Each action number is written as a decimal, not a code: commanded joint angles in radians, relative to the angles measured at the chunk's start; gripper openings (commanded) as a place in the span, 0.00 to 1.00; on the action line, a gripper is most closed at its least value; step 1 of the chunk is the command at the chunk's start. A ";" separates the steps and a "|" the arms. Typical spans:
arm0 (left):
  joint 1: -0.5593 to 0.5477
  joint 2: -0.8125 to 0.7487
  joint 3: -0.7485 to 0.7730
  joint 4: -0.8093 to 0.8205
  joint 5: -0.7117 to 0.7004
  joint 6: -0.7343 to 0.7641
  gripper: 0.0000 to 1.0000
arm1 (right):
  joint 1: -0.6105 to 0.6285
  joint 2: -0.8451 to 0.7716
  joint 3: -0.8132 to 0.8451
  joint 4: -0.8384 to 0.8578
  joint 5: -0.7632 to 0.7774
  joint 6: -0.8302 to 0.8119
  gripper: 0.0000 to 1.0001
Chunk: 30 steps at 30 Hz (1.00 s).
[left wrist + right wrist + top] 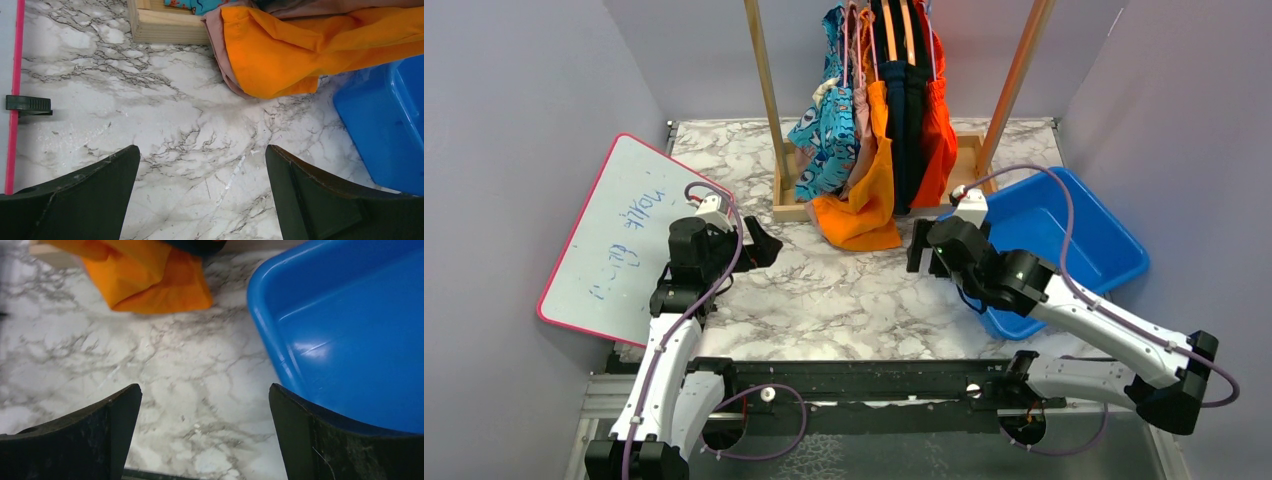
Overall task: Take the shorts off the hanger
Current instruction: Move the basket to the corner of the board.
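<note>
Several shorts hang from hangers on a wooden rack (769, 90) at the back: blue cartoon-print shorts (826, 140), dusty pink shorts (861, 120), bright orange shorts (864, 205) whose hem droops onto the table, dark navy shorts (906, 120) and red-orange shorts (939, 135). The hangers' hooks are cut off by the top edge. My left gripper (764, 243) hovers open over the marble, left of the orange hem (300, 47). My right gripper (919, 245) is open too, just right of that hem (150, 280), nothing between its fingers.
A blue plastic bin (1064, 240) sits at the right, close to my right gripper (205, 395). A pink-framed whiteboard (609, 235) leans at the left. The rack's wooden base (789, 205) lies under the shorts. Grey walls close in both sides.
</note>
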 commanded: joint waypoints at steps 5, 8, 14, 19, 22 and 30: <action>-0.001 -0.009 -0.004 -0.013 -0.020 0.018 0.99 | -0.222 0.104 0.008 0.127 -0.051 -0.336 0.99; -0.001 -0.010 -0.004 -0.014 -0.021 0.018 0.99 | -0.256 0.170 0.024 0.119 -0.144 -0.412 0.99; -0.001 -0.011 -0.004 -0.015 -0.024 0.018 0.99 | -0.298 0.315 0.031 0.093 -0.093 -0.410 0.99; -0.001 -0.009 -0.004 -0.016 -0.027 0.019 0.99 | -0.352 0.369 0.076 0.124 -0.035 -0.404 0.99; -0.001 -0.005 -0.004 -0.017 -0.028 0.019 0.99 | -0.380 0.374 0.083 0.159 -0.041 -0.387 0.99; -0.002 -0.007 -0.001 -0.025 -0.044 0.019 0.99 | -0.441 0.399 0.091 0.196 -0.038 -0.296 1.00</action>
